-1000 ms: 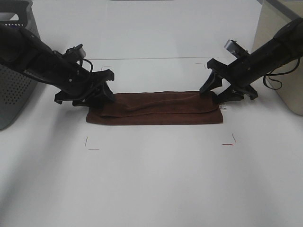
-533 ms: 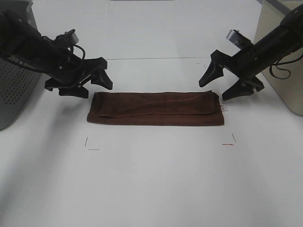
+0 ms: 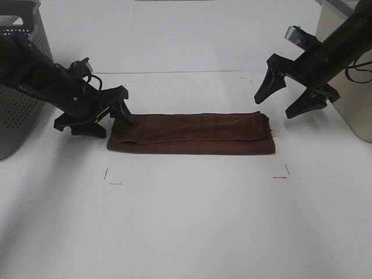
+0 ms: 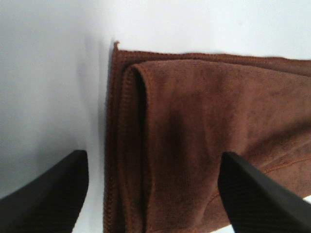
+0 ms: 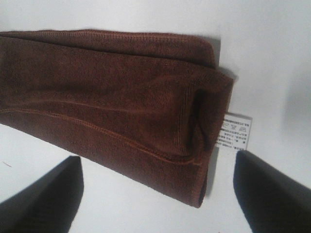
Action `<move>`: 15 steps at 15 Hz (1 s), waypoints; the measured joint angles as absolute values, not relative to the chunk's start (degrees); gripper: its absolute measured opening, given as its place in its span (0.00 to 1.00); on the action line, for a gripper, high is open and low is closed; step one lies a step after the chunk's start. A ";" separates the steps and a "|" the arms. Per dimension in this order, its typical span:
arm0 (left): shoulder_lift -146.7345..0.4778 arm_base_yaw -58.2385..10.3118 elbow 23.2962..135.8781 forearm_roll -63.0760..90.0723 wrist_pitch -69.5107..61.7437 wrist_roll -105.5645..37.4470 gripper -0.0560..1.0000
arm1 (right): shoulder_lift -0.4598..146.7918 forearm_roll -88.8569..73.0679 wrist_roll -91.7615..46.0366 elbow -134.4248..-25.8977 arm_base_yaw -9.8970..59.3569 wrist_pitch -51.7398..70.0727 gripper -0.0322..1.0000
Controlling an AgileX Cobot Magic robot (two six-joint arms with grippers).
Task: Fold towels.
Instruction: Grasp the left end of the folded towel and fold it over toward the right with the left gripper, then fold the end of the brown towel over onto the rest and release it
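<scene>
The dark reddish-brown towel (image 3: 192, 133) lies folded into a long strip on the white table (image 3: 186, 221). Its small white tag (image 3: 275, 133) sticks out at the right end and shows in the right wrist view (image 5: 236, 131). My left gripper (image 3: 107, 119) is open and empty, low at the towel's left end, its fingers astride that end in the left wrist view (image 4: 150, 194). My right gripper (image 3: 283, 100) is open and empty, raised above and behind the towel's right end. The towel fills only part of both wrist views (image 4: 204, 141) (image 5: 107, 97).
A grey perforated bin (image 3: 17, 75) stands at the far left. A beige box (image 3: 349, 70) stands at the far right behind the right arm. Small corner marks (image 3: 110, 177) (image 3: 282, 173) are drawn on the table in front of the towel.
Both grippers let go of the towel and pulled back. The left one then came down again to the towel's left end. The right one rose and moved right, away from the towel.
</scene>
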State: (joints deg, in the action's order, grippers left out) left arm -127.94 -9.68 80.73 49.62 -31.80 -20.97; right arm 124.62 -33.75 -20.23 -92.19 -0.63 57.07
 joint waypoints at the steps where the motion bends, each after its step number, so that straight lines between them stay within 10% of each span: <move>1: -128.11 -9.80 80.73 50.19 -31.80 -21.03 0.73 | 124.62 -33.69 -20.23 -92.19 -0.63 57.07 0.80; 5: -128.57 -11.75 80.73 50.48 -31.80 -22.69 0.57 | 124.62 -33.69 -20.23 -92.19 -0.63 57.07 0.80; 9: -129.43 -11.40 80.73 49.85 -31.80 -22.69 0.09 | 124.62 -33.69 -20.23 -92.19 -0.63 57.07 0.80; 15: -123.93 -6.13 80.62 38.39 -37.01 -12.78 0.08 | 124.62 -33.23 -20.23 -92.19 -0.63 57.12 0.80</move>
State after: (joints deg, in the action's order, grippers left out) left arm -123.93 -6.13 80.62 38.39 -37.01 -12.78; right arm 124.62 -33.23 -20.23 -92.19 -0.63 57.12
